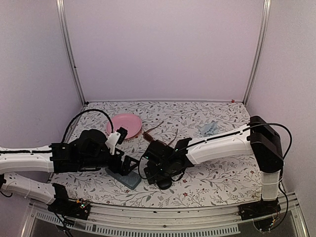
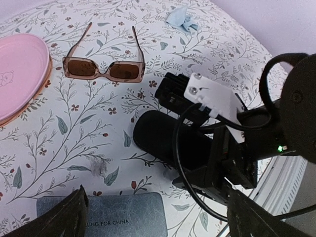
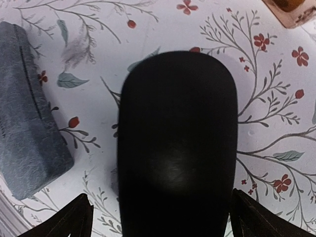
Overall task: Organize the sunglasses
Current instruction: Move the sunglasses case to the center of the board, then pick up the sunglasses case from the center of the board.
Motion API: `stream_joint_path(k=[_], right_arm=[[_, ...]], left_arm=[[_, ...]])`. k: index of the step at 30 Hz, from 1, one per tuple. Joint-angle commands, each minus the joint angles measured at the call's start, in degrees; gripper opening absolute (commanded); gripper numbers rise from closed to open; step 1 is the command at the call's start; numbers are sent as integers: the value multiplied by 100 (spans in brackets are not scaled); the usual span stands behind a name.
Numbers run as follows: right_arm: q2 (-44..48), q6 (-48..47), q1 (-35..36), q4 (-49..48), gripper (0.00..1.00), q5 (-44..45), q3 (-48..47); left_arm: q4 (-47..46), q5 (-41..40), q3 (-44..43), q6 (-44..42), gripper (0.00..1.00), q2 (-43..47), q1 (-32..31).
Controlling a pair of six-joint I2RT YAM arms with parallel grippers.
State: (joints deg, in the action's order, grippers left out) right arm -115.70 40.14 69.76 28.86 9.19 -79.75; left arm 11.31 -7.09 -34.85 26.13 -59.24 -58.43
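Note:
The reddish-brown sunglasses [image 2: 103, 71] lie unfolded on the floral cloth, arms pointing away; in the top view [image 1: 154, 129] the right arm partly covers them. The pale pair is out of view. My left gripper [image 1: 129, 167] [image 2: 160, 219] is open above the right end of the grey-blue case [image 2: 103, 217] [image 1: 127, 178]. My right gripper [image 1: 161, 174] [image 3: 165, 224] is open, its fingers [image 3: 74, 219] on either side of the black hard case [image 3: 177, 148] [image 1: 165, 183] with a gap on one side only. Whether the cases are open or what they hold is hidden.
A pink plate [image 1: 124, 123] [image 2: 19, 69] lies behind the left gripper. A crumpled pale blue cloth [image 1: 208, 128] [image 2: 180, 19] lies at the back right. The two grippers are close together near the table's front edge [image 1: 163, 205]. White walls enclose the table.

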Motion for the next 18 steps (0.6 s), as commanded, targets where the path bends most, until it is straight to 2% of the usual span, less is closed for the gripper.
stream_joint_path(k=[1,7,14,18], right_arm=[[-451,186,98,883,94,395,-424],[-424,224,135,1095,77,598,-530],[-66,-20,137,1142,62,747,-410],[398,-245,89,936,57,736,-116]], left_arm=[[-86,-5,98,-125,99,36,60],[-207,121,104,-121,99,-33,93],[-139,56,14,-161,99,-200,166],[-240,143,38,-172,99,-173,327]])
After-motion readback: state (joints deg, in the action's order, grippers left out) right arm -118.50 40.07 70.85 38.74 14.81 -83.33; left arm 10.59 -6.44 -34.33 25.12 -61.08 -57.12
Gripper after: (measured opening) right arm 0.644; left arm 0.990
